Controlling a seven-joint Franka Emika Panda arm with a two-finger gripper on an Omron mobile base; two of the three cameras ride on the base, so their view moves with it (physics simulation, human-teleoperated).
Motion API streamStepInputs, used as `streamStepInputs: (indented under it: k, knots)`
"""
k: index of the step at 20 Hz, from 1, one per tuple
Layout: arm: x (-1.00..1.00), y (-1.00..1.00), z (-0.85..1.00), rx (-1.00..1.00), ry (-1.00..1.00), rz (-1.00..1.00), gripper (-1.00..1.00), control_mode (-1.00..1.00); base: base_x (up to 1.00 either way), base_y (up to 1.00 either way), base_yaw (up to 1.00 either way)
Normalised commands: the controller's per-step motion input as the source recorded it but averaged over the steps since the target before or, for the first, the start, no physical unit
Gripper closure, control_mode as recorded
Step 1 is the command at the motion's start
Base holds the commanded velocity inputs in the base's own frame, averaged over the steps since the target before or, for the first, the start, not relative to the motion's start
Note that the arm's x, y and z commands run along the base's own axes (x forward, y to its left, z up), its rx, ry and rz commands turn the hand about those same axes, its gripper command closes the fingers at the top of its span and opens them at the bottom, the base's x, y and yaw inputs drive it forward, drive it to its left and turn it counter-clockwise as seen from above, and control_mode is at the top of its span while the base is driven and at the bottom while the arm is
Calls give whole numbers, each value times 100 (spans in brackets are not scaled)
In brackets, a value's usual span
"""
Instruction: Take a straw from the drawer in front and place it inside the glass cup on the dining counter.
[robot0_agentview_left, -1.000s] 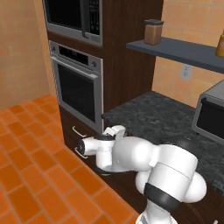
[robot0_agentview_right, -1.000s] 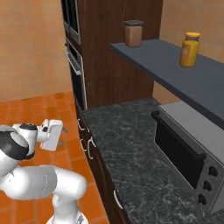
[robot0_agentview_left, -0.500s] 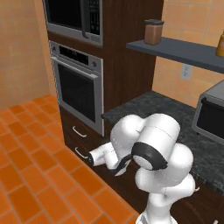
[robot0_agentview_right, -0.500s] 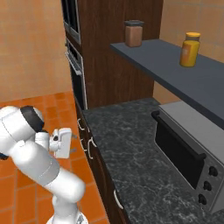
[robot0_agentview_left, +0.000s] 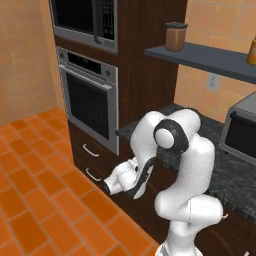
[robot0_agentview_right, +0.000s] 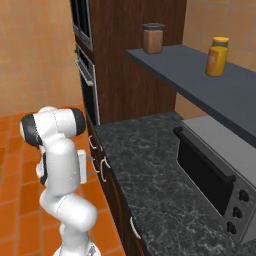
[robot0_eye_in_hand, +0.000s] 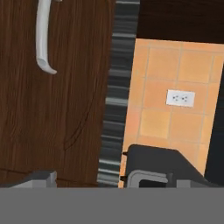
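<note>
One drawer (robot0_eye_in_hand: 65, 100) front, closed, faces the tool (robot0_agentview_left: 106, 187), whose jaws stand wide and hold nothing. To open it well, centre the jaws across the silver handle (robot0_eye_in_hand: 43, 39), then pull straight outward. Presumably the straw lies inside; its heading can't be told.

The arm (robot0_agentview_left: 180, 165) was that glossy white Franka look, chunky rounded segments with dark grey rings at the joints. One big black-rimmed joint cap sat up top. A black band ran along the forearm, and the hand (robot0_agentview_left: 117, 181) was white with a dark tip. No visible cables or markings.
</note>
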Motion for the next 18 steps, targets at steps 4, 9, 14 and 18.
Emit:
streamStepInputs:
  k: [4, 9, 14, 18]
  knots:
    - [24, -8, -15, -7, -5, -4, -100, -100, 0, 0, 0]
    - [27, -1, -7, -1, -11, -1, -100, -100, 0, 0, 0]
    - [4, -2, 0, 0, -18, 0, -100, -100, 0, 0, 0]
    - [15, -24, 0, 6, -1, 0, -100, -100, 0, 0, 0]
